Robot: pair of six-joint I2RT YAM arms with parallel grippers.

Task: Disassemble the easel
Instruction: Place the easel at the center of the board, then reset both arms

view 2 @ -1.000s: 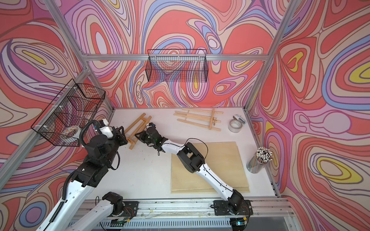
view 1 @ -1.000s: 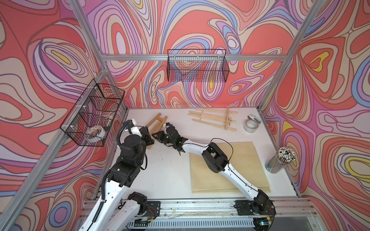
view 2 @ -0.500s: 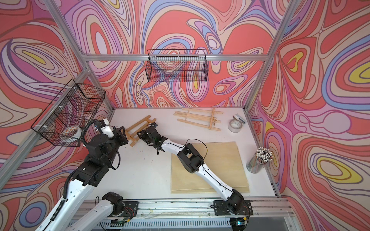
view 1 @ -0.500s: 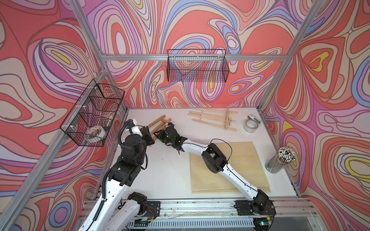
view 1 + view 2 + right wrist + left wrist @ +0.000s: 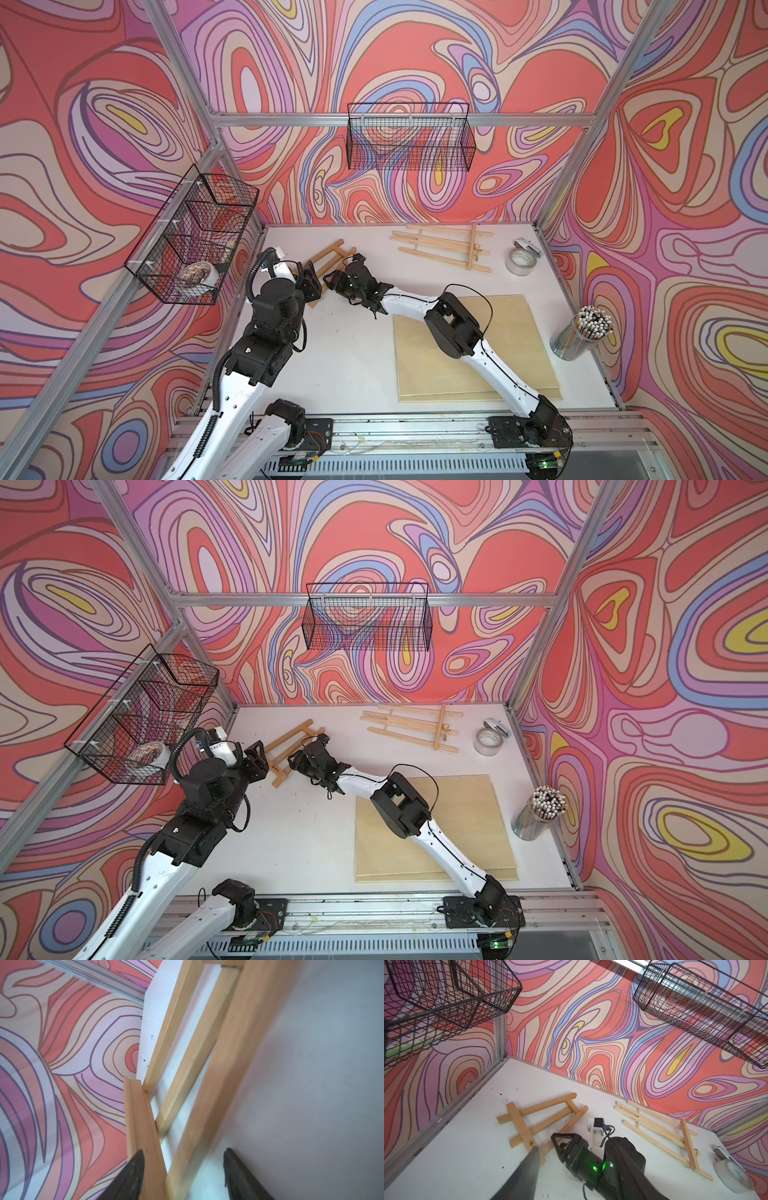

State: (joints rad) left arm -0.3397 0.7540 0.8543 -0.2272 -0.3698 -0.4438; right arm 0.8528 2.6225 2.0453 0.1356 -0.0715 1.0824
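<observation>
The small wooden easel [image 5: 542, 1126] lies flat, length slanting toward the bench [image 5: 291, 833] far edge, between spread left hand [image 5: 264, 760] and spread right hand [image 5: 185, 1167]

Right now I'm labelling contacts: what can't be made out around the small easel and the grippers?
- In a top view the left gripper itself hides whether it touches the small easel.
- Right wrist view: motion blur; whether the right gripper touches wood is unclear.
- Left wrist view: the crossbar stamp is too small, partly behind a finger.

White arm links [image 5: 409, 300], black joint housings [image 5: 453, 328], looping black cables [image 5: 250, 282], green lights [image 5: 594, 1167], black right tool [image 5: 184, 1150]
</observation>
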